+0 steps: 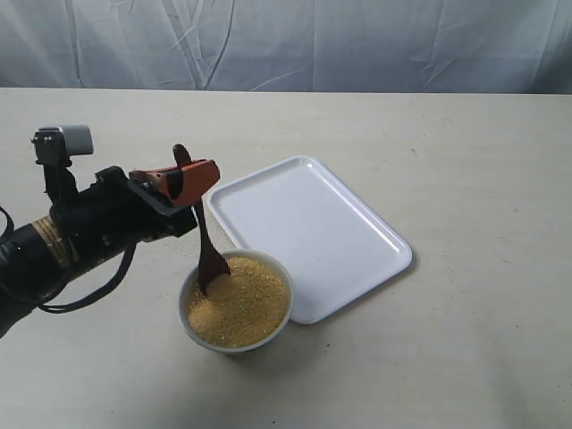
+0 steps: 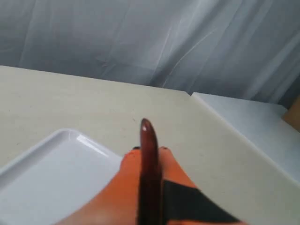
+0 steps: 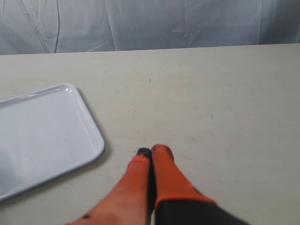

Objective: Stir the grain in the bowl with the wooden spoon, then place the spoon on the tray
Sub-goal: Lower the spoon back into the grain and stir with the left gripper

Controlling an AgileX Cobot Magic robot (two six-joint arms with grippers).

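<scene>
Well forward of the counter's (image 1: 465, 161) far edge, left of its middle, we see the bowl (image 1: 189, 299) heaped with grain (image 1: 246, 308). Our left claw (image 1: 192, 179) hangs above it, its orange fingers (image 1: 204, 172) clenched on the upper handle of the spoon (image 1: 204, 237), and the handle's tip pokes out above them. The spoon stands nearly upright, leaning a little, and its oval end is sunk in the grain near the bowl's left rim. The tray (image 1: 313, 223) lies just beside the bowl, toward the far edge and the right, at a slant to the counter's edges; we cannot tell whether bowl and tray touch. Our right claw (image 3: 151, 157) shows only in its own wrist view, where its fingers are pressed together with nothing between them. It is over the counter, with a corner of the tray near.
</scene>
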